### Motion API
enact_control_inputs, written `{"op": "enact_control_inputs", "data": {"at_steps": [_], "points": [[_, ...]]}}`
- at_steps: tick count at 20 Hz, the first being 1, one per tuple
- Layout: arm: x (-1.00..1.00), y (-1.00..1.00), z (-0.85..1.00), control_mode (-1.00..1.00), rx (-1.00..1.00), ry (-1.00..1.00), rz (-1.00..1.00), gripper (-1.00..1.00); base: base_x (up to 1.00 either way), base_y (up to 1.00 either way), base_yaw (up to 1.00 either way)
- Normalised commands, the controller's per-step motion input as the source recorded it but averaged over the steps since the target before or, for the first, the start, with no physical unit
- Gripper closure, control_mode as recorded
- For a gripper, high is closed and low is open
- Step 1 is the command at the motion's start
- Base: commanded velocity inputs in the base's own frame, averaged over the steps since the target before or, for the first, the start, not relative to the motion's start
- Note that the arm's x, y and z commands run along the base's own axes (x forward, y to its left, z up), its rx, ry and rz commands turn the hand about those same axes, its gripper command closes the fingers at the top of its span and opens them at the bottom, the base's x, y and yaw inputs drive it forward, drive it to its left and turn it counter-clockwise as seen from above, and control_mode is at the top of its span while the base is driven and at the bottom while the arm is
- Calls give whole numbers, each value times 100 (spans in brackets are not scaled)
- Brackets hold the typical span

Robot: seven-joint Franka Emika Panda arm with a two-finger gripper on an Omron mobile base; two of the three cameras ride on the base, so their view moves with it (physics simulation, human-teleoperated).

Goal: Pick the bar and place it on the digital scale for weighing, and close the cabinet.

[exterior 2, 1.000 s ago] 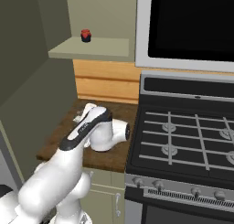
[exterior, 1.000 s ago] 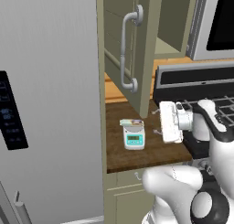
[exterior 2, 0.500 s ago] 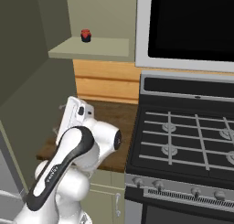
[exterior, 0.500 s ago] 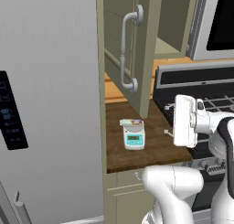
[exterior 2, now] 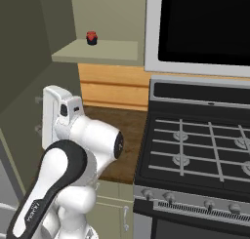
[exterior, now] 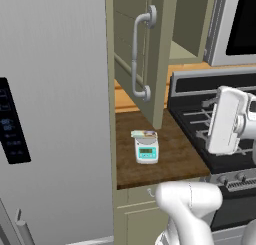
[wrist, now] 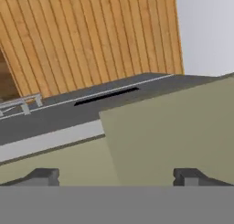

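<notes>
The tall olive-beige wall cabinet with the panelled door (exterior: 150, 49) is seen standing open, its door swung out above the dark wooden countertop (exterior: 170, 154), with the long curved grey bar handle (exterior: 137, 56) turned toward the camera. Inside the cabinet, a small red object (exterior 2: 91, 37) is seen resting on the pale shelf (exterior 2: 97, 51); what it is cannot be made out.

Below the open door, the small white boxy digital scale with the teal-green display panel (exterior: 146, 150) is set on the countertop, and the thin pale green-white bar (exterior: 144, 134) is seen lying flat on top of it, across the weighing plate. To the right of the scale, the black gas stove with grey burner grates (exterior 2: 200, 155) is found, and above that a dark-fronted microwave (exterior 2: 200, 28). To the left of the scale, the view is closed off by the tall grey refrigerator (exterior: 50, 114). The open door edge hangs between the scale and the stove side.

The robot's white hand (exterior: 227, 120) is held up to the right of the scale, left of the stove. In the hand view the two-finger gripper (wrist: 121, 176) is shown with its dark tips spread wide apart and nothing between them, facing olive-beige panels and a light wooden plank wall (wrist: 91, 35).
</notes>
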Motion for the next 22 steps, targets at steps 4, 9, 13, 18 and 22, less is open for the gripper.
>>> {"op": "enact_control_inputs", "data": {"at_steps": [4,9,13,18,22], "points": [[-84,59,34,-100,-2,-43,3,-100,0,0,0],[-40,100,0,-100,3,-51,0,-100,0,0,0],[-57,78,-8,-100,30,-19,-8,-100,0,0,0],[-64,46,0,-100,31,0,-4,-100,0,0,0],[-31,50,-63,-100,14,2,-1,-100,0,0,0]]}}
